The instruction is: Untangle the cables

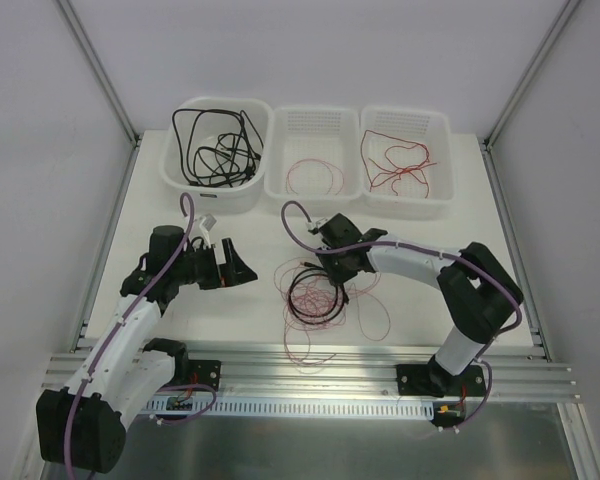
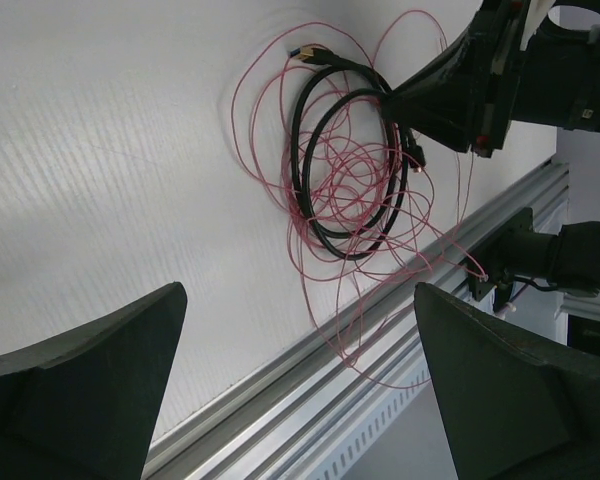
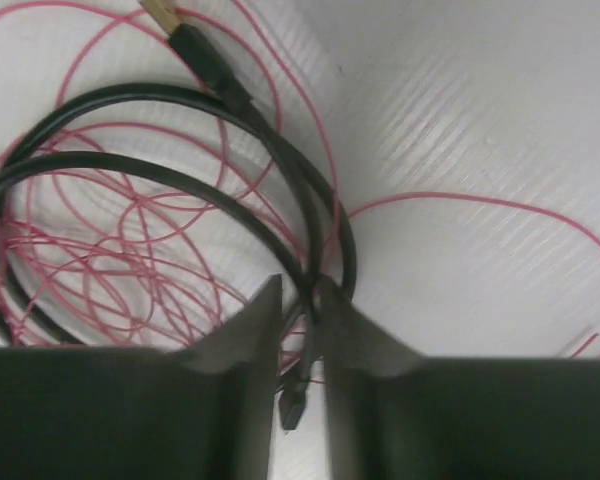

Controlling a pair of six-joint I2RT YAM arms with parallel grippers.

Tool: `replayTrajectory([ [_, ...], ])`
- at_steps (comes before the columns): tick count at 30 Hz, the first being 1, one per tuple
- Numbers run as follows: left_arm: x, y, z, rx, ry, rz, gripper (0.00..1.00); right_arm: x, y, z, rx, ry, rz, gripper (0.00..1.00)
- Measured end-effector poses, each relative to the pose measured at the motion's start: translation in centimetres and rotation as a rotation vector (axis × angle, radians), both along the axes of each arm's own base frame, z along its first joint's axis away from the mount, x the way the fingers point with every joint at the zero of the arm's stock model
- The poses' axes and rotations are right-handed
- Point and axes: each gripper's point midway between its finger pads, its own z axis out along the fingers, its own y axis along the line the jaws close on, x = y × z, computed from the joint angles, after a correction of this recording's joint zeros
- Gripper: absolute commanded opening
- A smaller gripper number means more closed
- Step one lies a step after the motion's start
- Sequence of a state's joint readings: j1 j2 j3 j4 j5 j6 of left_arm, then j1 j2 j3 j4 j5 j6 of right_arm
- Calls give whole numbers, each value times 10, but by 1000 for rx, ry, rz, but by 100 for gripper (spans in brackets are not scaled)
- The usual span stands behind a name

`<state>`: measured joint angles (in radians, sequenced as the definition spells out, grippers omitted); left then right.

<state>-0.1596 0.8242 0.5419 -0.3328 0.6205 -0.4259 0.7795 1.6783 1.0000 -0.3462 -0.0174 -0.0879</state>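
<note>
- Across the back of the table (image 1: 450,300) three white baskets stand in a row, and to my eye the sorting is well along: the left basket (image 1: 208,198) holds coiled black cables (image 1: 218,150), the middle basket (image 1: 312,192) a loop of fine reddish wire (image 1: 315,178), and the right basket (image 1: 408,205) a thicker red wire (image 1: 400,160)
- One tangle (image 1: 315,295) is left on the table, near the front rail and between the two arms, so I'd say the job is more than half done but not finished
- That heap looks loose rather than knotted: a black cable (image 2: 302,160) wound in about two round turns, with many thin pinkish-red loops (image 2: 360,190) laid through and over it, some trailing out toward the rail
- Over the heap's far right side the right gripper (image 3: 300,300) has its fingers pressed together on the black cable near one end, so that cable looks like the next to come out
- Off to the left of the heap the left gripper (image 2: 300,400) hangs with its fingers spread wide and nothing between them
- Two small ends show on the black cable: a gold-tipped plug (image 3: 195,45) lying free at the heap's far edge, and a smaller dark plug (image 3: 292,405) poking out just behind the right arm's fingertips
</note>
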Motion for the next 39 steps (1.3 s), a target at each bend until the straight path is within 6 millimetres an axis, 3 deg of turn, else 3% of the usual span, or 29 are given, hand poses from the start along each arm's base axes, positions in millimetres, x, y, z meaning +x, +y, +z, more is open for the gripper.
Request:
replayTrajectory([
  [2, -1, -1, 0, 0, 1, -6, 99, 4, -2, -2, -33, -22, 6, 1],
  [6, -1, -2, 0, 0, 0, -12, 99, 8, -4, 3, -70, -53, 9, 1],
  [9, -1, -2, 0, 0, -1, -12, 99, 10, -3, 28, -70, -101, 20, 1],
  [12, -1, -3, 0, 0, -2, -14, 99, 8, 9, 92, 25, -228, 47, 1],
  [15, -4, -7, 1, -1, -7, -33, 99, 5, 22, 193, 234, -439, 52, 1],
  [18, -11, -14, 6, -4, -33, -72, 99, -5, 7, 279, 436, -627, 4, 1],
  [21, -22, -27, 19, -17, -96, -130, 99, -17, -14, 318, 540, -712, -40, 1],
  [24, -32, -39, 41, -57, -182, -181, 99, -20, -18, 318, 565, -709, -65, 1],
  [30, -36, -49, 98, -170, -366, -195, 99, -23, -16, 265, 488, -598, -77, 1],
  [34, -41, -59, 124, -225, -416, -220, 99, -25, -14, 260, 484, -571, -76, 0],
  [39, -42, -73, 137, -246, -430, -247, 99, -28, -10, 257, 498, -542, -79, 1],
])
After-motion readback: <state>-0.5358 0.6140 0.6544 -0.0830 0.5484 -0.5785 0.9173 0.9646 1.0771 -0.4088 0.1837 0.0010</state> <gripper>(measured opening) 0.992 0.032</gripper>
